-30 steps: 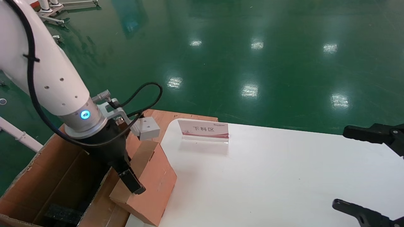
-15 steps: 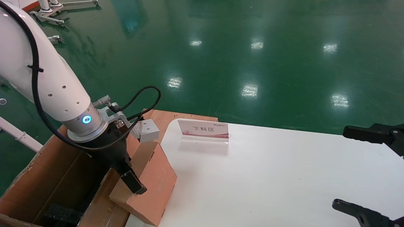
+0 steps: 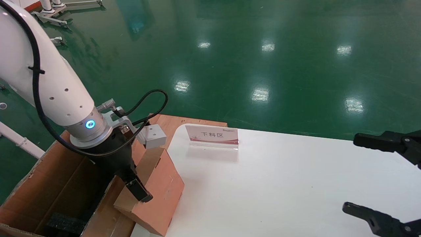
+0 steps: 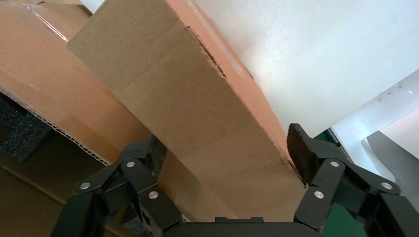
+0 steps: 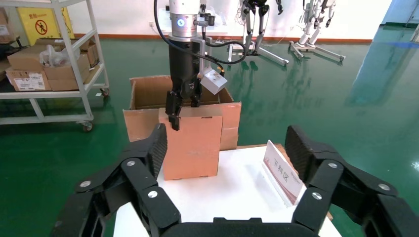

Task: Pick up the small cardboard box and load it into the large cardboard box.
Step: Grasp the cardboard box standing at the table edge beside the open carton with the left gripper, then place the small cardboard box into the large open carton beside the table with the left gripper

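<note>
The small cardboard box (image 3: 161, 194) stands upright at the white table's left edge, beside the large cardboard box (image 3: 49, 184). My left gripper (image 3: 139, 192) comes down over its upper edge and is starting to close on it. In the left wrist view the gripper (image 4: 225, 153) straddles the box (image 4: 197, 108), a pad by each side face. The large box, flaps open, sits left of and below the table with black foam (image 3: 65, 223) inside. My right gripper (image 3: 353, 174) is open and empty over the table's right side. The right wrist view shows the small box (image 5: 190, 143) resting on the table.
A white and pink sign (image 3: 212, 135) stands near the white table's (image 3: 279, 184) far edge. Green floor lies beyond. In the right wrist view a shelf cart with cartons (image 5: 44, 64) stands behind the large box (image 5: 148, 94).
My left wrist has sunk slightly toward the small box, which has stayed put. My right gripper has started to close.
</note>
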`<state>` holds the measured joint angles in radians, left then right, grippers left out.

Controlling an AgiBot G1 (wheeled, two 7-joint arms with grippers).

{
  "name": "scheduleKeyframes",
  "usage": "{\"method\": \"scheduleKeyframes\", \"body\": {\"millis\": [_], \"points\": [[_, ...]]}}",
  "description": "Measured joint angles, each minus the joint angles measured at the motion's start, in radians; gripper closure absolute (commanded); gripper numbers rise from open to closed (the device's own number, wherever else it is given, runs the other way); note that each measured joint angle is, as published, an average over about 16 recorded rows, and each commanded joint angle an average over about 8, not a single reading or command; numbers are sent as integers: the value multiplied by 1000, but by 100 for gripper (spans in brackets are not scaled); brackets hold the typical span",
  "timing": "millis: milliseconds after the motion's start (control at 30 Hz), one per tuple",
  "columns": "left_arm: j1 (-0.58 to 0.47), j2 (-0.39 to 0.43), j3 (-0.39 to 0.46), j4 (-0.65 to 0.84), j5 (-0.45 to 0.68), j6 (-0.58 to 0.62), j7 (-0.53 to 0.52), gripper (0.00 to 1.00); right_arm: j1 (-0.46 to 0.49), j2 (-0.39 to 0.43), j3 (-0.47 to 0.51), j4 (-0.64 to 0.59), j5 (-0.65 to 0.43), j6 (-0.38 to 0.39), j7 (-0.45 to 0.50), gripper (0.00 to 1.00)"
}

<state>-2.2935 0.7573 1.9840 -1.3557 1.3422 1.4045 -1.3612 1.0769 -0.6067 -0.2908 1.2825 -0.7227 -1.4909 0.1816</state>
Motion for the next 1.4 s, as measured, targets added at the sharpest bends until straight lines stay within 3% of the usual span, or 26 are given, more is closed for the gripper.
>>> {"method": "scheduleKeyframes", "body": {"millis": [867,1100,1333,1367,1400], "points": [[-18,-11,-14,15,-22,5,4,100,0,0,0,0,0,0,0,100],[-91,-48,-56,46,-65,22,15,100,0,0,0,-1,0,0,0,100],[-234,-80,-110,110,-84,79,27,100,1,0,-1,-1,0,0,-1,100],[-258,-80,-115,123,-81,89,29,100,1,0,-1,-1,0,0,-1,97],[-282,-80,-119,137,-77,100,31,100,1,0,-1,-1,0,0,-1,84]]}}
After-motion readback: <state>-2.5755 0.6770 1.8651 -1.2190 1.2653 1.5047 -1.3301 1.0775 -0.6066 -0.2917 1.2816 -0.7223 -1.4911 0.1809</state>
